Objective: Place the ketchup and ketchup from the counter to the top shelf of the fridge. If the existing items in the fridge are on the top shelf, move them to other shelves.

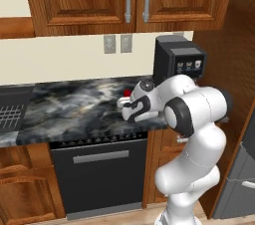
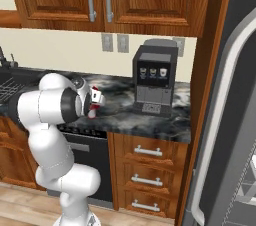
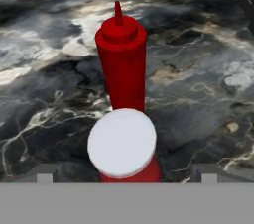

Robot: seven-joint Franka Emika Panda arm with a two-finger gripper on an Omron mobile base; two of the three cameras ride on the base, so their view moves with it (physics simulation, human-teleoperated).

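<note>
In the hand view two ketchup bottles stand upright on the counter (image 3: 198, 89), one behind the other. The short bottle (image 3: 124, 143) sits at bottom centre of that frame, its round pale cap facing the camera and a strip of red body showing under it. The tall bottle (image 3: 121, 64) rises just behind it, in the upper middle, all dark red with its pointed nozzle up. From this angle the two overlap, so whether they touch cannot be told.

The gripper (image 3: 124, 176) is low over the short bottle. Its fingertips (image 3: 44, 173) show as small grey stubs at lower left and lower right of the frame, wide apart, with the pale cap between them and bare stone showing on either side. The fingers are spread and hold nothing.

In the left base view the arm bends over the counter (image 1: 74, 104) at centre frame, and a bit of red (image 1: 127, 92) shows just above the hand. In the right base view a red-and-white bottle (image 2: 95, 101) peeks out beside the arm's wrist at centre left.

A dark coffee machine (image 2: 154, 77) stands on the counter to the right of the bottles, in the upper middle of the right base view. The fridge (image 2: 235, 120) fills the right edge of that frame, with its long curved handle (image 2: 220, 115); pale shelf edges show at the far lower right, their contents too cropped to make out.
</note>
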